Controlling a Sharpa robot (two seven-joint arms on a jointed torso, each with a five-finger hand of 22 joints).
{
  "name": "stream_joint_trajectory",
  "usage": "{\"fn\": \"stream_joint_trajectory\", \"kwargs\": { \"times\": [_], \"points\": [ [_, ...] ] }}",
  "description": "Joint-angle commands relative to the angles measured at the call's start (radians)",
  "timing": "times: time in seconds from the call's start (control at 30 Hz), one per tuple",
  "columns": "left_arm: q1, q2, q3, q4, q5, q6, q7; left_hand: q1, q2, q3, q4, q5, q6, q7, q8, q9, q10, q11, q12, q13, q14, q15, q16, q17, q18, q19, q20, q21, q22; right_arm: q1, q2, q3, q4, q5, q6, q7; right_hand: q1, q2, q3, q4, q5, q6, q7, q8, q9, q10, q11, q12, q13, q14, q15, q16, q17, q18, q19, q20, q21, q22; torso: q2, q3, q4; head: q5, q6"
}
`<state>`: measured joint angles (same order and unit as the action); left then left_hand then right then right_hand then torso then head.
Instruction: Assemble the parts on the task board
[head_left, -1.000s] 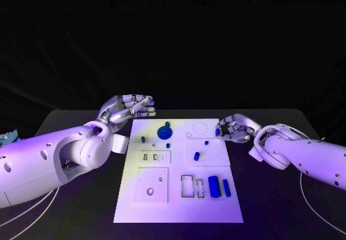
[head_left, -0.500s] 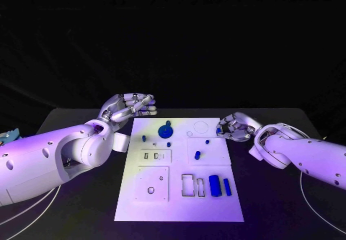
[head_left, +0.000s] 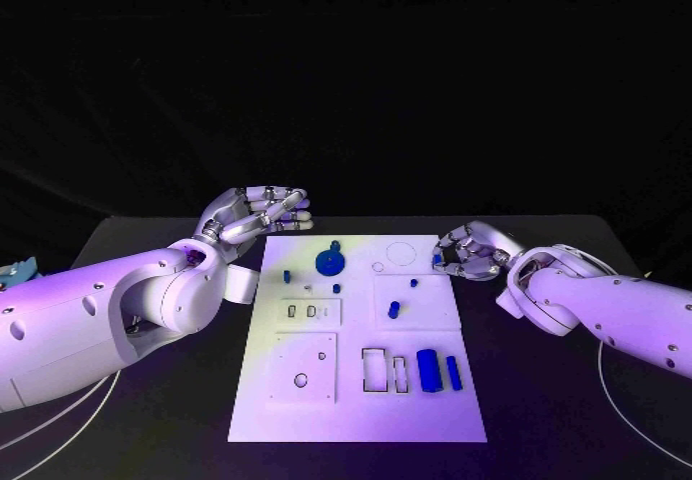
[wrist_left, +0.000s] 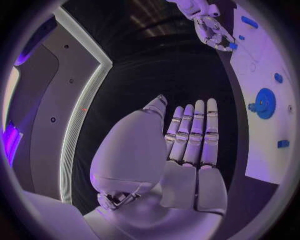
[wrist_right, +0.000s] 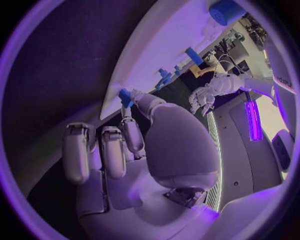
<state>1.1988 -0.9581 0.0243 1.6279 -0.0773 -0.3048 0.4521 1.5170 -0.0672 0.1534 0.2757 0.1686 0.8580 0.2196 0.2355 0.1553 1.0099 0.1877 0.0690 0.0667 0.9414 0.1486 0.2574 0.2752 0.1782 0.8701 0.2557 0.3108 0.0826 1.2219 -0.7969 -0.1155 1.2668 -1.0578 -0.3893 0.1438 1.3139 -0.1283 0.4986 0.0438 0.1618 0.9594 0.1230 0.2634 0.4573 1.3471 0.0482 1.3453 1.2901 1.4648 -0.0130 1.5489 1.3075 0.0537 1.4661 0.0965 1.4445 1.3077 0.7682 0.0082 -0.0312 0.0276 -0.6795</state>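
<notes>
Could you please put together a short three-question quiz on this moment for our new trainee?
1. True or false: the left hand is holding a blue part.
2. Which hand pinches a small blue part at the task board's edge? A) left B) right C) neither
3. Fill in: the blue gear lies on the board's ___ half, far or near from the robot.

Key
1. False: in the left wrist view its fingers are stretched out with nothing in them.
2. B: the right hand holds it at its fingertips.
3. Far.
</notes>
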Motion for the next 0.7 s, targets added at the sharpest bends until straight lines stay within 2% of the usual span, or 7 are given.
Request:
{"fn": "stream_joint_trajectory", "kwargs": {
  "times": [0.03, 0.23, 0.4, 0.6, 0.7],
  "points": [
    [0.001, 0.002, 0.001, 0.001, 0.002, 0.019, 0.005, 0.002, -0.007, 0.006, 0.002, -0.003, -0.003, 0.025, -0.006, -0.002, 0.000, 0.003, -0.004, 0.000, 0.003, -0.001, -0.006, 0.001, 0.006, 0.002, 0.001, -0.004, -0.002, 0.000, 0.002, 0.000, 0.006, 0.002, -0.042, 0.009, 0.003, 0.015, 0.008, 0.001, -0.004, 0.005, 0.000, 0.004, 0.007, 0.001, -0.004, 0.005, 0.001, 0.093, -0.008, 0.005, 0.205, -0.014, 0.005, -0.006, 0.006, 0.144, 0.000, -0.0001, 0.0004, 0.001, 0.000],
    [0.001, 0.001, 0.001, 0.000, 0.002, 0.019, 0.004, 0.002, -0.007, 0.006, 0.002, -0.003, -0.003, 0.025, -0.006, -0.002, 0.000, 0.003, -0.004, 0.000, 0.003, -0.001, -0.006, 0.001, 0.006, 0.002, 0.001, -0.004, -0.002, 0.001, -0.006, 0.002, 0.044, -0.004, -0.088, 0.006, -0.004, 0.021, 0.016, -0.002, 0.017, -0.008, 0.006, 0.006, 0.010, 0.003, 0.000, 0.005, 0.002, 0.093, -0.007, 0.005, 0.207, -0.018, 0.016, -0.008, 0.019, 0.158, -0.002, -0.0013, 0.0000, 0.003, 0.000],
    [0.001, 0.001, 0.001, -0.002, 0.002, 0.019, 0.003, 0.002, -0.007, 0.006, 0.002, -0.003, -0.003, 0.025, -0.006, -0.002, 0.000, 0.003, -0.004, 0.000, 0.003, -0.001, -0.006, 0.001, 0.006, 0.002, 0.001, -0.004, -0.002, 0.019, -0.018, 0.004, 0.124, -0.004, -0.097, -0.009, -0.015, 0.030, 0.021, 0.005, 0.026, -0.010, 0.009, 0.010, 0.013, 0.000, 0.003, 0.000, -0.003, 0.092, -0.005, 0.003, 0.202, -0.019, 0.018, -0.007, 0.020, 0.160, -0.003, -0.0025, -0.0006, 0.005, 0.000],
    [0.001, 0.007, 0.001, -0.009, 0.002, 0.019, 0.002, 0.001, -0.008, 0.007, 0.002, -0.003, -0.004, 0.025, -0.007, -0.002, -0.001, 0.004, -0.004, 0.000, 0.004, -0.001, -0.007, 0.002, 0.006, 0.003, 0.001, -0.004, -0.002, 0.044, -0.001, 0.005, 0.222, -0.024, -0.099, -0.071, -0.028, 0.043, 0.025, 0.014, 0.029, -0.015, 0.010, 0.014, 0.015, -0.004, 0.004, -0.007, -0.010, 0.091, -0.004, 0.002, 0.197, -0.019, 0.018, -0.006, 0.020, 0.160, -0.009, -0.0075, 0.0004, 0.012, -0.004],
    [0.001, 0.020, 0.001, -0.021, 0.002, 0.021, 0.001, 0.001, -0.008, 0.007, 0.002, -0.003, -0.004, 0.025, -0.007, -0.002, -0.001, 0.004, -0.004, 0.000, 0.004, -0.001, -0.007, 0.002, 0.006, 0.003, 0.001, -0.004, -0.002, 0.051, 0.033, 0.005, 0.259, -0.043, -0.096, -0.115, -0.030, 0.045, 0.026, 0.016, 0.029, -0.017, 0.010, 0.014, 0.016, -0.005, 0.004, -0.008, -0.011, 0.090, -0.003, 0.001, 0.196, -0.018, 0.017, -0.006, 0.018, 0.158, -0.013, -0.0108, 0.0032, 0.018, -0.012]
  ]
}}
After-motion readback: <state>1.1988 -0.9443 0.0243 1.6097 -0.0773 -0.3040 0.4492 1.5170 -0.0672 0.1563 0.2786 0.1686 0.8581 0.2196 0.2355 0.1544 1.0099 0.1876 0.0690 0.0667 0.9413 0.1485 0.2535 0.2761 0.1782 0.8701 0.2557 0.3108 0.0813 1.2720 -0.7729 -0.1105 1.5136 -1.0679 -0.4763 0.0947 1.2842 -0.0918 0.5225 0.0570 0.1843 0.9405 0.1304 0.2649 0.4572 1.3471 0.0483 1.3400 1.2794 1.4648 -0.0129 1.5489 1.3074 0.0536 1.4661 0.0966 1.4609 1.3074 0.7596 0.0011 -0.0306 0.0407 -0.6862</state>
